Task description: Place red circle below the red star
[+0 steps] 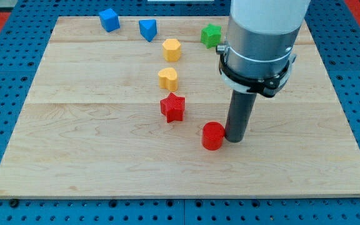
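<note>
To the left of my tip (pixel 235 139) and a bit higher up the board sits the red star (pixel 173 107). The red circle (pixel 212 135) lies just left of the tip, touching it, below and right of the star. The tip is a bare rod with nothing to open or close.

The arm's pale housing (pixel 267 19) is running out of the view's top edge, its upper length unseen. It is covering the bench's (pixel 74 144) far edge behind it. My tip (pixel 235 139) is sitting against the red circle (pixel 213 135), which is hiding the tip's lower left edge.
</note>
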